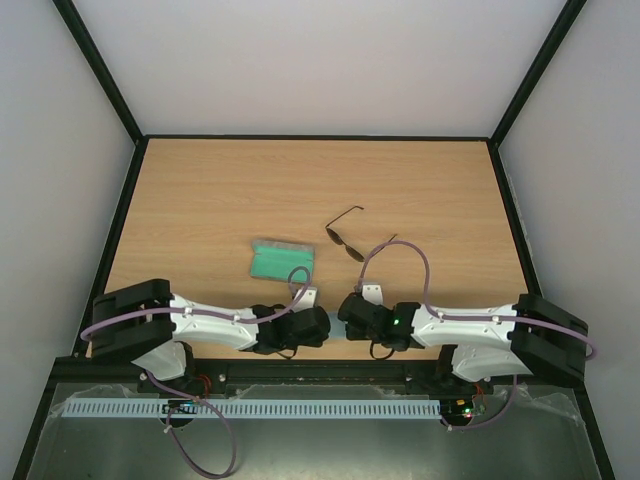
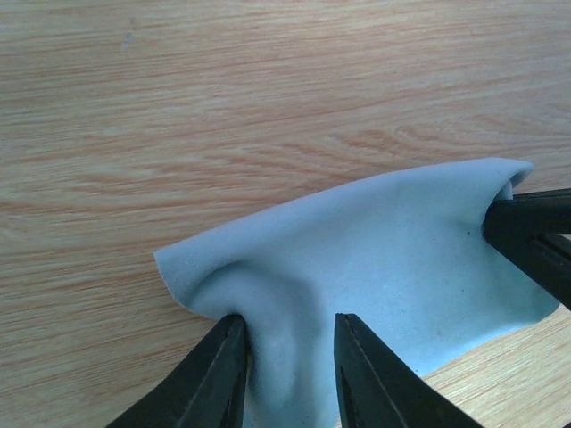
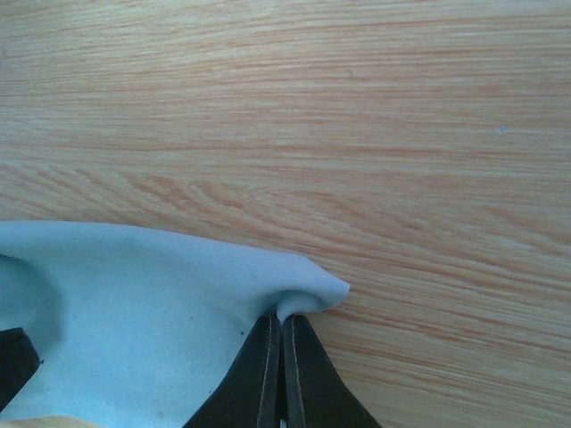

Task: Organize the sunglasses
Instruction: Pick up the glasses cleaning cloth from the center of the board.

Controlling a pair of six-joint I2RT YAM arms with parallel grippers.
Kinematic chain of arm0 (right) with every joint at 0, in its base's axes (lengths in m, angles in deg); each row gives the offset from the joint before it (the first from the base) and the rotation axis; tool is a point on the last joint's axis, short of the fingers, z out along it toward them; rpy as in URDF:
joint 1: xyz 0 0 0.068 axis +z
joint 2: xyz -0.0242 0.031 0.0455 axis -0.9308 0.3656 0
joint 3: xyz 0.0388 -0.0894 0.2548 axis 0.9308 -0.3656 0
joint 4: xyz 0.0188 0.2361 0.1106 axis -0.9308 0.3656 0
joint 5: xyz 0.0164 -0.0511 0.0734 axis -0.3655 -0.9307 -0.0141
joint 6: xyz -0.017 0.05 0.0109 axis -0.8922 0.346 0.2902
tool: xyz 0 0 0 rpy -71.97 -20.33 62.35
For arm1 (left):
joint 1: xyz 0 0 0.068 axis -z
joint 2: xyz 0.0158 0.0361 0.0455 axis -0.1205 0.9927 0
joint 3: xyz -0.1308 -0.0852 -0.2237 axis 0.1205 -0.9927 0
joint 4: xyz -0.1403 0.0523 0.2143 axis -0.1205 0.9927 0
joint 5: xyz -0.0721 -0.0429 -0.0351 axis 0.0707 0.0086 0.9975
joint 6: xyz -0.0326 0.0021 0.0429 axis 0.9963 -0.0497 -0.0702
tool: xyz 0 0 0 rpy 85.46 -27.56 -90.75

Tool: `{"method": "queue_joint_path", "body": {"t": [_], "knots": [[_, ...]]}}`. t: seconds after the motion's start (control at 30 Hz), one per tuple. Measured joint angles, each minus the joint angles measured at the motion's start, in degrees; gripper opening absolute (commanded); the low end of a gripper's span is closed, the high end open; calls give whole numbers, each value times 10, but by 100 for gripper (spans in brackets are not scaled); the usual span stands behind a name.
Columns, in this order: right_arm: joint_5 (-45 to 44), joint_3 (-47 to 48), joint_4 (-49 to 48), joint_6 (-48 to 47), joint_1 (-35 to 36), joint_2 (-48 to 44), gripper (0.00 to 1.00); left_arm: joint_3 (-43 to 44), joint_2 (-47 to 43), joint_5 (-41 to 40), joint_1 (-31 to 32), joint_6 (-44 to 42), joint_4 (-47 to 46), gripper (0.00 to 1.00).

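The table (image 1: 200,190) is light brown wood with wavy darker stripes. The cloth (image 2: 384,259) is plain pale blue. The case (image 1: 283,260) is green inside. The sunglasses (image 1: 343,238) are dark. The left arm (image 1: 215,325) and right arm (image 1: 470,325) are white and black, with purple cables (image 1: 428,275). The walls (image 1: 320,60) are white.
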Motion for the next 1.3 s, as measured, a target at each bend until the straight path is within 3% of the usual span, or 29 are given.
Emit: {"method": "queue_joint_path", "body": {"t": [0.2,0.53,0.9,1.1,1.3], "knots": [[10,-13,-8,0,0,-17,1,4,8,-19,10,15,5,24],[14,-16,-9,-4,0,-21,1,2,1,-26,12,33,14,29],[15,-16,-9,-6,0,-21,1,-16,-12,-32,14,43,14,19],[15,-16,-9,-6,0,-21,1,-21,-15,-36,14,48,13,4],[19,-16,-12,-6,0,-21,1,-30,-21,-38,14,50,7,2]]}}
